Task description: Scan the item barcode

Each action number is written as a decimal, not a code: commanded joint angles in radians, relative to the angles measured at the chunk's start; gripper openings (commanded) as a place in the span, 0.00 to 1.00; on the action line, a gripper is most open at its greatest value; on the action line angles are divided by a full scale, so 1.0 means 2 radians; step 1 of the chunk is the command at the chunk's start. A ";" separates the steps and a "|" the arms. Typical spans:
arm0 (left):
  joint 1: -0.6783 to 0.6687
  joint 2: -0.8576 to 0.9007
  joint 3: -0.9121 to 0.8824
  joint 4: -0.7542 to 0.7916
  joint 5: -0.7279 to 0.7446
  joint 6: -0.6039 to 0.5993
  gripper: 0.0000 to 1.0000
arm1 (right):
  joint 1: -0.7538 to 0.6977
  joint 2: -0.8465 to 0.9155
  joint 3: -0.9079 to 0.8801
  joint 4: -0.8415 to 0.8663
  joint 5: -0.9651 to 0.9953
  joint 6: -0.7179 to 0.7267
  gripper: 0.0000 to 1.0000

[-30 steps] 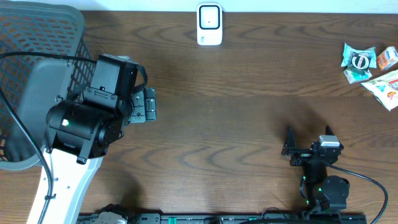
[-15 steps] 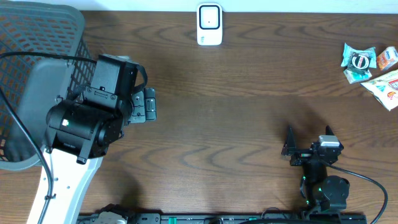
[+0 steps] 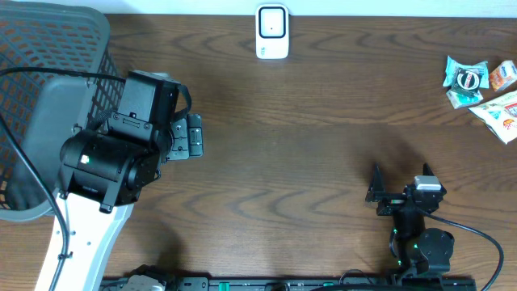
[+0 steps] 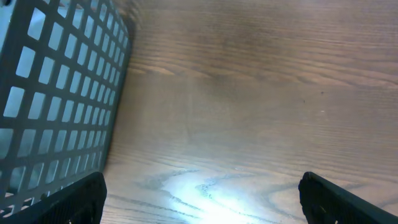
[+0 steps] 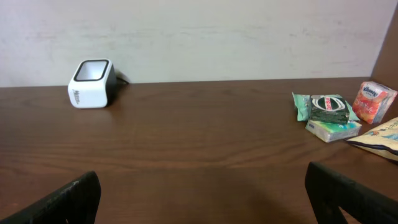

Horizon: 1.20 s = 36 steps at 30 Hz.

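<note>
**Overhead: both claws released, nothing held**

Your left gripper (image 3: 192,136) is spread wide and empty beside the mesh basket (image 3: 48,48). Your right gripper (image 3: 401,176) gapes empty too. The packets (image 3: 477,85) lie far right, well apart from the white barcode scanner (image 3: 272,32).

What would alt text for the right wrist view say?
A white barcode scanner stands at the far left of a dark wooden table, with a cluster of packets at the far right, before a pale wall. The right gripper is open and empty, its dark fingertips framing the lower corners.
</note>
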 commanded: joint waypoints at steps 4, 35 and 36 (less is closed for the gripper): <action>0.005 0.000 0.001 -0.009 -0.008 0.006 0.98 | -0.005 -0.003 -0.001 -0.002 -0.001 -0.004 0.99; 0.143 -0.508 -0.575 0.443 0.262 0.175 0.98 | -0.005 -0.003 -0.001 -0.002 -0.001 -0.004 0.99; 0.143 -0.520 -0.585 0.443 0.262 0.174 0.98 | -0.005 -0.003 -0.001 -0.002 -0.001 -0.004 0.99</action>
